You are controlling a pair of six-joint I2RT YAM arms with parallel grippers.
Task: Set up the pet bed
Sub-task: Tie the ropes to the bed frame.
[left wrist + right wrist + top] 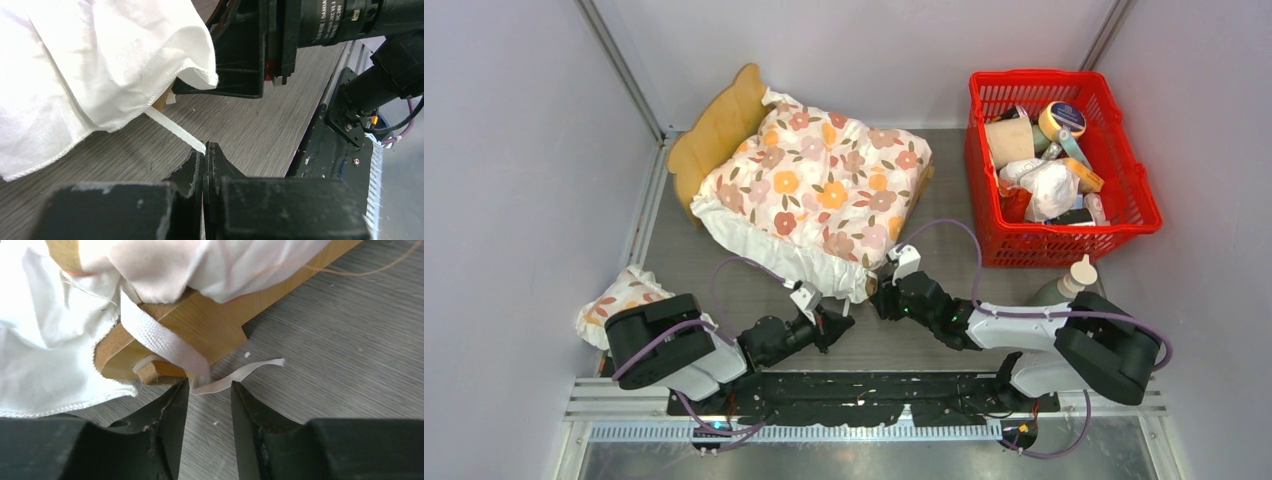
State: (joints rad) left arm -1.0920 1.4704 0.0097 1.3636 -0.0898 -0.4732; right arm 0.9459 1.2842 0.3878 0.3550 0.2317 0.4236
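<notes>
The pet bed (pixel 716 128) of light wood stands at the back left, and its grey surface is hidden under the white floral cushion (pixel 824 185). My left gripper (pixel 839 322) is at the cushion's near edge. In the left wrist view it (pixel 206 150) is shut on the end of a white tie strap (pixel 172 127) that runs out from under the cushion's white fabric (pixel 90 75). My right gripper (pixel 882 298) is open at the bed's near corner (pixel 205 325). Another white strap (pixel 240 374) lies on the table between its fingertips (pixel 210 390), untouched by the jaws.
A red basket (pixel 1129 185) full of several items stands at the back right. A bottle (pixel 1069 285) stands by the right arm. A small floral pillow (pixel 619 298) lies at the left beside the left arm. My right arm (pixel 300 30) is close to the right of the left gripper.
</notes>
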